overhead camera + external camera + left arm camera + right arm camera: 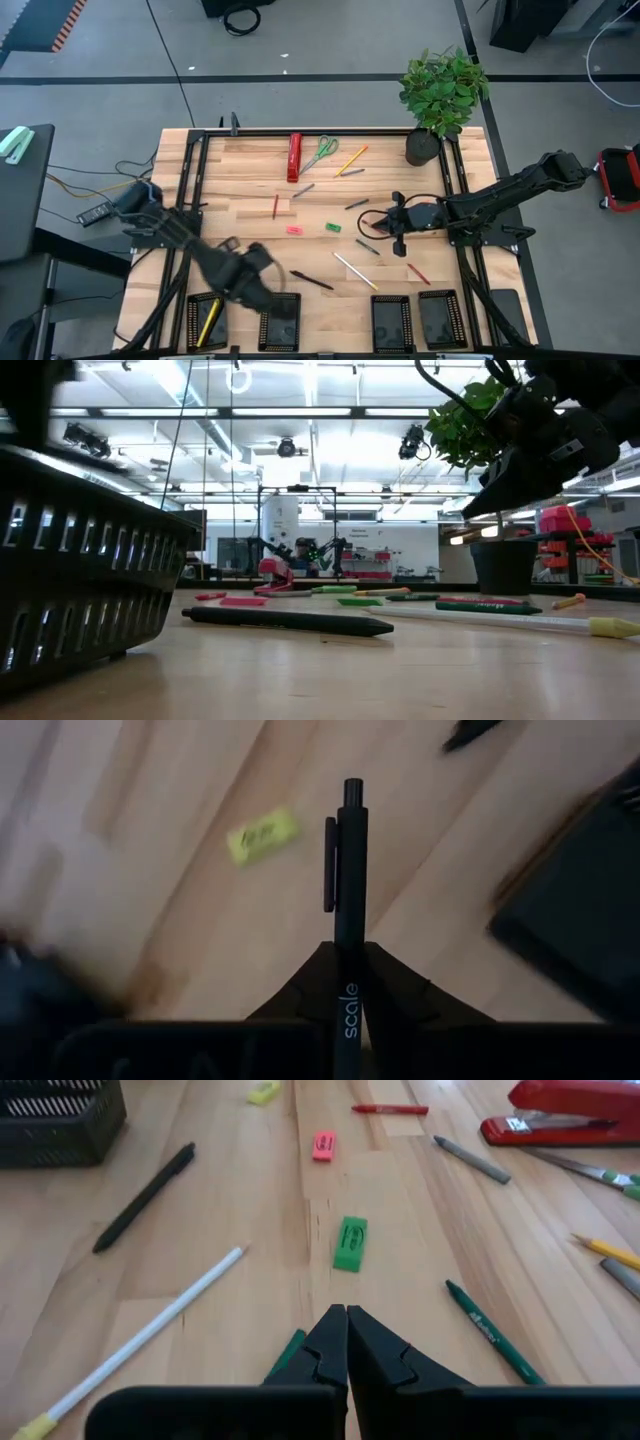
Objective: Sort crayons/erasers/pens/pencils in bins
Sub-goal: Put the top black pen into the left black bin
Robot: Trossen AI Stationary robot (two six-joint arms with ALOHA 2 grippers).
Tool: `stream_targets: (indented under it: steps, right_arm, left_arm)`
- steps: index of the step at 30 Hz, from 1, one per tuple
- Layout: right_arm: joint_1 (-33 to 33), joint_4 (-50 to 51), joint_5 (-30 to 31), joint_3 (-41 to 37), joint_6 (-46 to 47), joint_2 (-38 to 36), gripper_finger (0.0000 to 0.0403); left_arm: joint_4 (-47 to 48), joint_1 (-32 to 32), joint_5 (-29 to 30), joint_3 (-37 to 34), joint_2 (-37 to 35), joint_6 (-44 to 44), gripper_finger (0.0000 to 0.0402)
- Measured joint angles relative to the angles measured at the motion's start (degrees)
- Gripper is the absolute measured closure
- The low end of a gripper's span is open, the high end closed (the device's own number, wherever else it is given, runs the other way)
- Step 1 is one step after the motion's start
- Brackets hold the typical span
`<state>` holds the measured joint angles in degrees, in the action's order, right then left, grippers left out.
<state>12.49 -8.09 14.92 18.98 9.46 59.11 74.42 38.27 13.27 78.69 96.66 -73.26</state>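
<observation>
Gripping a slim black pen (349, 910) printed with white lettering, the left claw (268, 287) has its dark fingers (400, 995) pinched onto the barrel, the clip end sticking out past the tips. In the high view this claw sits at the lower left of the frame, just above the second of four small black mesh-sided bins (279, 327) lined up along the bottom edge of the pale wooden surface (250, 180). The leftmost bin (207, 320) has a yellow stick lying in it. In the left wrist view a small yellow flat eraser (264, 834) lies on the wood beyond the pen, and a dark bin (585, 915) shows at the right edge.

The right claw (347, 1325) hovers right of centre in the high view, fingers pressed together with nothing between them. In its wrist view a green flat eraser (350, 1243) lies just ahead of it, a pink flat eraser (323, 1146) farther up, a second black pen (146, 1196) at the upper left, a long whitish pencil (140, 1342) at the lower left and a dark green pen (494, 1332) at the lower right. A short red crayon (390, 1109) lies near the top edge, with a grey stick (472, 1160) to its right.

A big red stapler-like bar tool (294, 157), green-handled scissors (322, 152) and a potted green plant (442, 95) occupy the upper part of the surface in the high view.
</observation>
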Motion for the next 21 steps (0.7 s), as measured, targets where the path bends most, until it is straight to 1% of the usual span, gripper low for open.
stream_targets:
  steps: [5, 8, 10, 13, 16, 21]
  right_arm:
    - [0.00, -3.67, 0.02, 0.00, 0.27, -0.02, 0.0392]
    - [0.00, -5.43, 0.04, 0.00, 0.11, -0.02, 0.0392]
    - [0.00, -6.47, 0.72, 0.00, 0.00, -0.01, 0.0392]
    - [0.00, -6.88, 2.69, 0.00, -0.01, -0.02, 0.0392]
    - [0.00, -6.87, 3.04, 0.00, -0.02, -0.02, 0.0392]
    - [0.00, -6.85, 3.04, 0.00, -0.93, -0.02, 0.0392]
  left_arm:
    - [-2.75, 7.81, 0.02, -7.74, -4.30, -17.88, 0.0364]
    - [-2.74, 12.18, -0.82, -9.79, -4.98, -28.88, 0.0358]
    - [-2.76, 15.00, -1.41, -10.14, -4.87, -34.73, 0.0354]
    - [-4.20, 18.79, -1.46, -10.12, -4.87, -40.94, 0.0356]
    - [-5.55, 22.10, -1.22, -10.12, -4.85, -45.50, 0.0362]
    - [-8.02, 25.44, -0.42, -10.09, -2.79, -50.51, 0.0356]
